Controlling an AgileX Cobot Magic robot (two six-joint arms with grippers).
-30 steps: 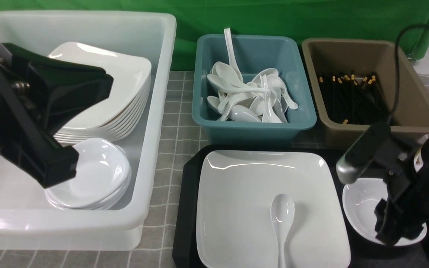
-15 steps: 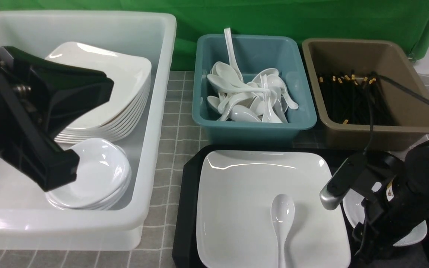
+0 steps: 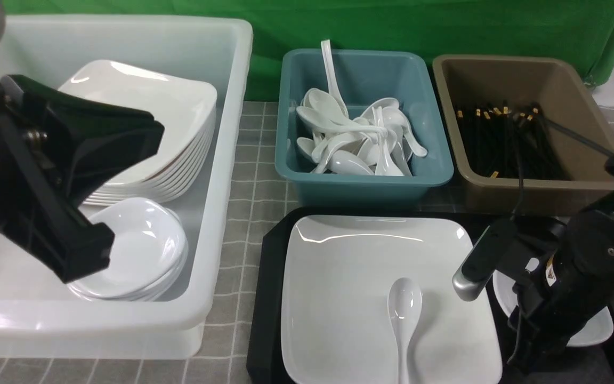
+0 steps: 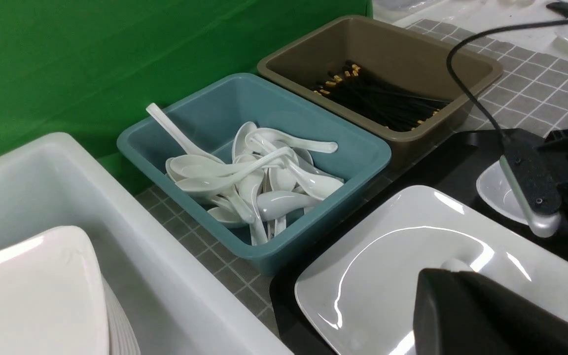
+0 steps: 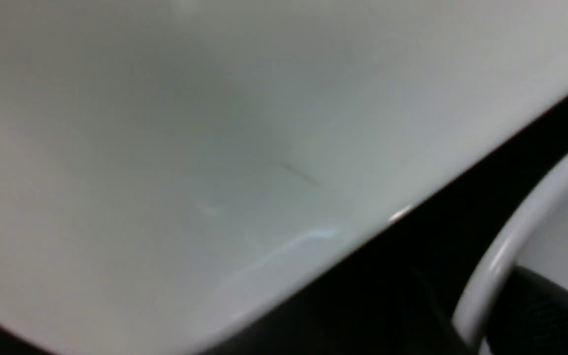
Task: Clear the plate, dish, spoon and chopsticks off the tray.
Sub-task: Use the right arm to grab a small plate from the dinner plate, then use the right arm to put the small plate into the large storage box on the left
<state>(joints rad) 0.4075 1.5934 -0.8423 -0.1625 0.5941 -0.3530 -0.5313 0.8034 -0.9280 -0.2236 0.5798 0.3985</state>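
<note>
To the left of the large black rectangular plastic tray (image 3: 264, 298), the left gripper (image 3: 134, 186) hangs over the big white plastic tub (image 3: 232, 160) with its jaws nearly shut and holding nothing. Below it in the tub is a stack of small white dishes (image 3: 142, 250).

On the tray's left and middle sits the large glossy white square plate (image 3: 349, 266), and the white glossy soup spoon (image 3: 404, 314) lies on its near half. Beyond the tray's far edge a teal plastic bin (image 3: 363, 189) holds spoons. To its right a brown plastic bin (image 3: 531, 200) holds thin black chopsticks with gold ends (image 3: 504, 144); none shows on the tray.

At the tray's right end the right gripper (image 3: 533, 336) is low over the small glossy white shallow dish (image 3: 597, 328). The right wrist view shows one jaw against the dish's rim. Whether the jaws have closed on it, I cannot tell.

The step in hand looks like picking up the dish. The next move probably needs a firm pinch on that slippery rim, then a lift clear of the tray's raised edge and the plate beside it.
</note>
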